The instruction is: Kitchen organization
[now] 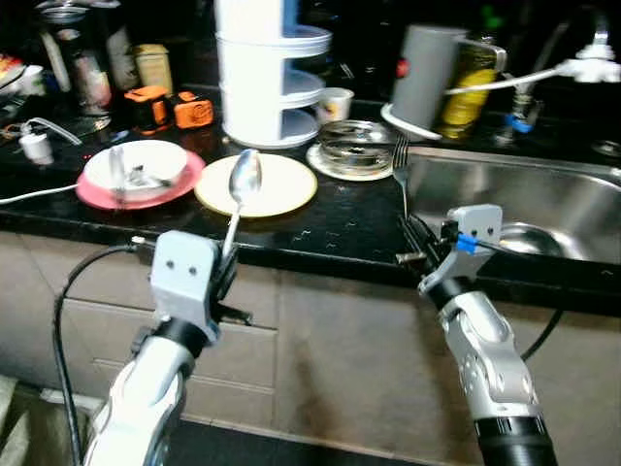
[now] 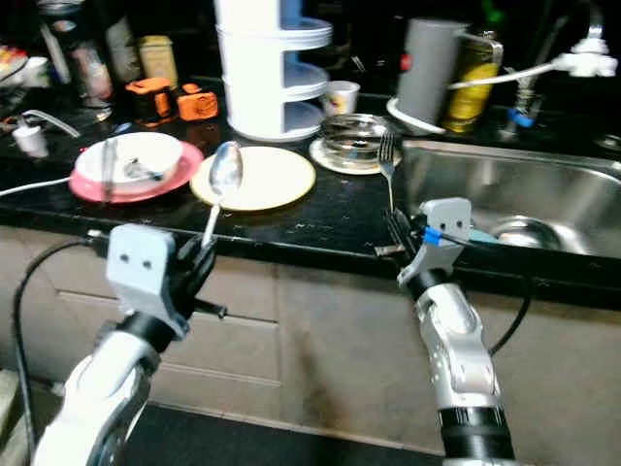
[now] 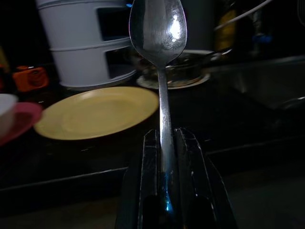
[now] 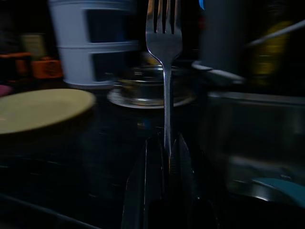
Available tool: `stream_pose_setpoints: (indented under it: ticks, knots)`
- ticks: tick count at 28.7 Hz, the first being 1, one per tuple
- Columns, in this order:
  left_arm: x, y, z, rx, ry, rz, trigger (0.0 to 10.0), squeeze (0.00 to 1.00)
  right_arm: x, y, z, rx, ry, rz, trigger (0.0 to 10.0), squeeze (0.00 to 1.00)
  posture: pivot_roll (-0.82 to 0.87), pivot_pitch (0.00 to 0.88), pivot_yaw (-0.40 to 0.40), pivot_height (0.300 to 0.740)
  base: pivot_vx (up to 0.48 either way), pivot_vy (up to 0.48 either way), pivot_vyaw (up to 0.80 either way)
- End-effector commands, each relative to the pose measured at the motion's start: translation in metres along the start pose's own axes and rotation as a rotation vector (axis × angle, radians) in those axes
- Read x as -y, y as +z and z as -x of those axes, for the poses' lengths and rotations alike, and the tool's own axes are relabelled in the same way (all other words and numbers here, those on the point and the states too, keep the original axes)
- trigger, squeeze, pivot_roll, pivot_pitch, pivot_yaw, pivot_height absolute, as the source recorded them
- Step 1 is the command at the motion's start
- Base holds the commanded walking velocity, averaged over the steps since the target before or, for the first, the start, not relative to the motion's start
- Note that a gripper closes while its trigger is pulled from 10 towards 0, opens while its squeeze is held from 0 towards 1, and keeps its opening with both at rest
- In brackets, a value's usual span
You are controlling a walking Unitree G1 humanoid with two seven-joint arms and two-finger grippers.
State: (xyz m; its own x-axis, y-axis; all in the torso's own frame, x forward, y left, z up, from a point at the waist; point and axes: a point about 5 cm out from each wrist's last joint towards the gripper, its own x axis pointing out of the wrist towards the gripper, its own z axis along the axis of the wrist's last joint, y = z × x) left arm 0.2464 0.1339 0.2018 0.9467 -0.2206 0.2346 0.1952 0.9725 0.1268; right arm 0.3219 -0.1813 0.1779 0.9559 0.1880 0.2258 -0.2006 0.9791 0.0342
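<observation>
Left eye view: your left gripper stands in front of the black counter, a little above the height of its top, its fingers closed on the handle of a spoon. The spoon's long axis runs nearly level, bowl foremost and leaning slightly toward the yellow plate. Your right gripper sits at the counter edge beside the sink, clamped on a fork with its tines pointing forward.

Right eye view: same arrangement. The pink plate with a white bowl lies to the left of the yellow plate, and the white tiered rack stands behind them.

Left wrist view: the fingers pinch the lower handle; the spoon bowl points straight away from the wrist, toward the rack.

Right wrist view: the fork handle sits gripped between closed fingers, tines away from the wrist, in line with a glass dish.

Judgement: both utensils are in hand and not yet put away. Your next move likely calls for carrying each to a holder or the rack, keeping them level and clear of the counter edge.
</observation>
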Motion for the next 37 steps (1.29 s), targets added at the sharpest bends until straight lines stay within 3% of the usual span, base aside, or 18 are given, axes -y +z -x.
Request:
stream_pose_setpoints:
  ticks: [1, 20, 37]
  knots:
    - [-0.0014, -0.0041, 0.0015, -0.020, 0.004, 0.003, 10.0, 0.00, -0.0030, 0.0000, -0.0022, -0.004, 0.012, -0.003, 10.0, 0.00, 0.10, 0.000, -0.092, 0.740, 0.000, -0.420, 0.00]
    - [0.0012, -0.0029, -0.0037, -0.008, -0.010, 0.017, 10.0, 0.00, -0.0050, 0.0006, -0.0046, -0.009, 0.022, 0.017, 10.0, 0.00, 0.10, 0.000, -0.093, 0.740, 0.000, -0.411, 0.00]
    - [-0.0035, -0.0044, -0.0069, -0.016, 0.023, 0.030, 10.0, 0.00, -0.0077, -0.0001, -0.0075, -0.015, 0.036, 0.025, 10.0, 0.00, 0.10, 0.000, -0.099, 0.740, 0.000, 0.000, 0.00]
